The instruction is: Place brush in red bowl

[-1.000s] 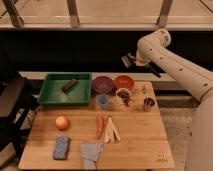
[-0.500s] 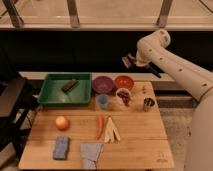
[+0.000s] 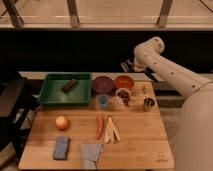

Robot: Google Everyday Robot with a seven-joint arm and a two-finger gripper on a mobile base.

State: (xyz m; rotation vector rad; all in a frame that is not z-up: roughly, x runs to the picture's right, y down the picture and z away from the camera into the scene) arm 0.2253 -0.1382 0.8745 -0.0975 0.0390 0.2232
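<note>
Jaws closed, above red bowl (image 3: pixel 123 81)

The arm (image 3: pixel 172 76) is clad in smooth off-white shells, thick and rounded, with a bulbous joint (image 3: pixel 151 50) at its upper end. A broad pale body panel (image 3: pixel 196 132) shows the same plain finish. The gripper (image 3: pixel 128 66) is dark, small and blocky, fingers pressed together, above the table's (image 3: pixel 142 147) far edge, toward the right corner.

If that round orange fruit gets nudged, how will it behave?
The fruit looks round, so it would probably roll across the flat table. Its plump shape suggests it is firm. The gripper hangs shut near the red bowl.
</note>
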